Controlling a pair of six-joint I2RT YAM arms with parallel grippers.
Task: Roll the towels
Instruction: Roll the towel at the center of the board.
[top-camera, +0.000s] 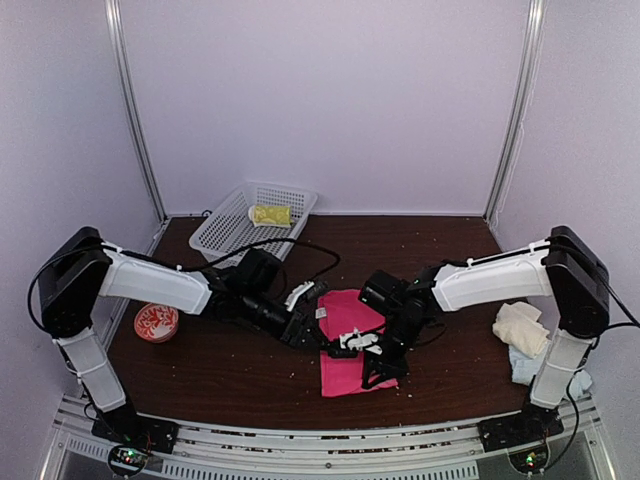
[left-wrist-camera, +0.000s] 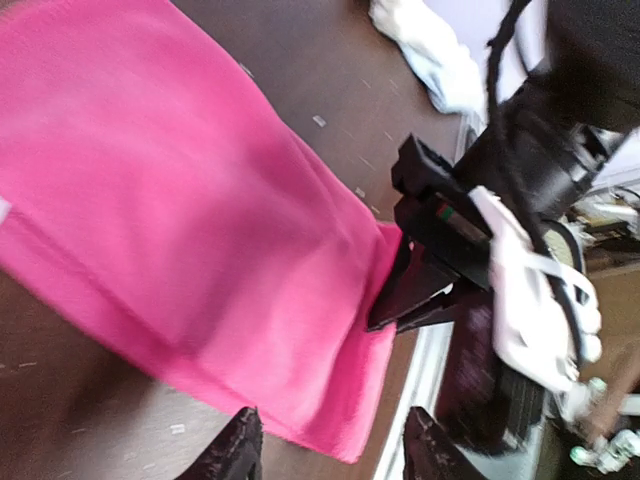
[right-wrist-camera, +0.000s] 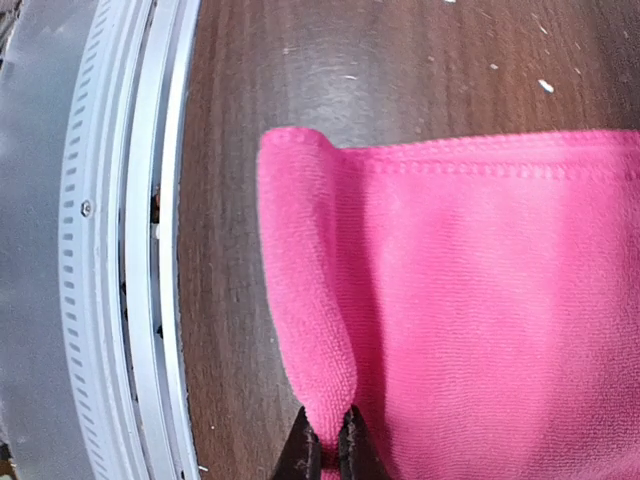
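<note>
The hot-pink towel (top-camera: 342, 312) lies flat on the table near the front edge. My right gripper (top-camera: 372, 378) is shut on a raised fold of its near edge; the right wrist view shows the pink towel (right-wrist-camera: 480, 300) pinched between the fingertips of the right gripper (right-wrist-camera: 325, 455). My left gripper (top-camera: 318, 335) hovers at the towel's left side. In the left wrist view the left gripper (left-wrist-camera: 335, 455) is open just over a corner of the pink towel (left-wrist-camera: 180, 220), holding nothing. A rolled lime-yellow towel (top-camera: 270, 214) sits in the basket. Cream (top-camera: 520, 328) and pale-blue (top-camera: 523, 366) towels lie at the right.
A white mesh basket (top-camera: 225, 235) stands at the back left. A red-and-white bowl (top-camera: 155, 322) sits at the left of the brown table (top-camera: 230, 370). The metal rail (right-wrist-camera: 120, 250) runs along the table's front edge, close to the pinched fold.
</note>
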